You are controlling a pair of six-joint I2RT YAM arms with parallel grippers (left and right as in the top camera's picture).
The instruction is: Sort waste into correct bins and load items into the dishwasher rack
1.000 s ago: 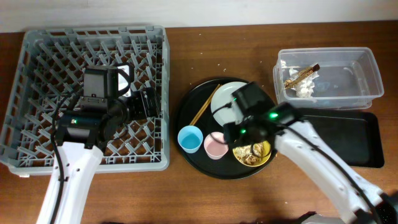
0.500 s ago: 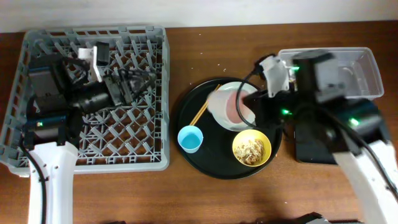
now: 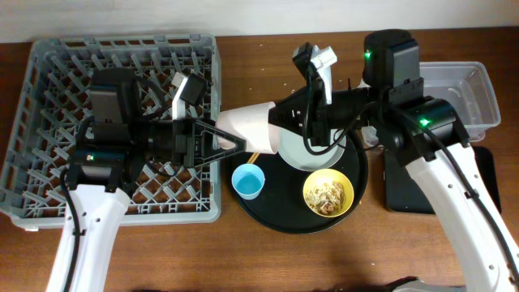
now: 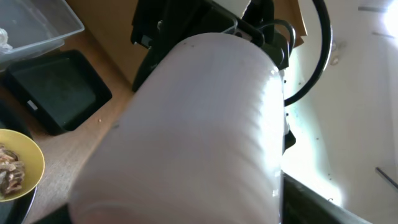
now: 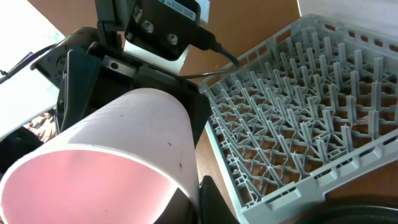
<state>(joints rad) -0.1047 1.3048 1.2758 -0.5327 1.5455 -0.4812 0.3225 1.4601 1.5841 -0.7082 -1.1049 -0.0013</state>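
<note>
The right gripper [image 3: 276, 123] pinches the pink cup [image 3: 243, 124] at its open end. In the right wrist view one of its dark fingers [image 5: 188, 204] shows just under the rim, and the cup's mouth [image 5: 106, 168] faces the camera. The cup lies on its side, up in the air, and touches nothing below it.

The left gripper [image 3: 229, 139] is at the cup's other end. Its fingers are spread wide, with one on each side of the cup. You cannot tell if they press on it. In the left wrist view the cup [image 4: 186, 137] fills the middle of the picture.

The cup hangs between the rack [image 3: 49, 97] and the round black tray [image 3: 284, 225], over the rack's right edge. The left arm reaches across the rack. The right arm reaches across the round tray.

On the round tray sit the blue cup [image 3: 247, 181], the yellow bowl [image 3: 312, 188] with food scraps [image 3: 328, 197] in it, the plate [image 3: 293, 151] and the chopsticks [image 3: 256, 154], which are mostly hidden under the cup. The blue cup is just below the pink cup in the overhead view.

To the right, on the table [image 3: 259, 69], are the clear tub [image 3: 478, 85] and the flat black tray [image 3: 413, 191], both partly hidden by the right arm
</note>
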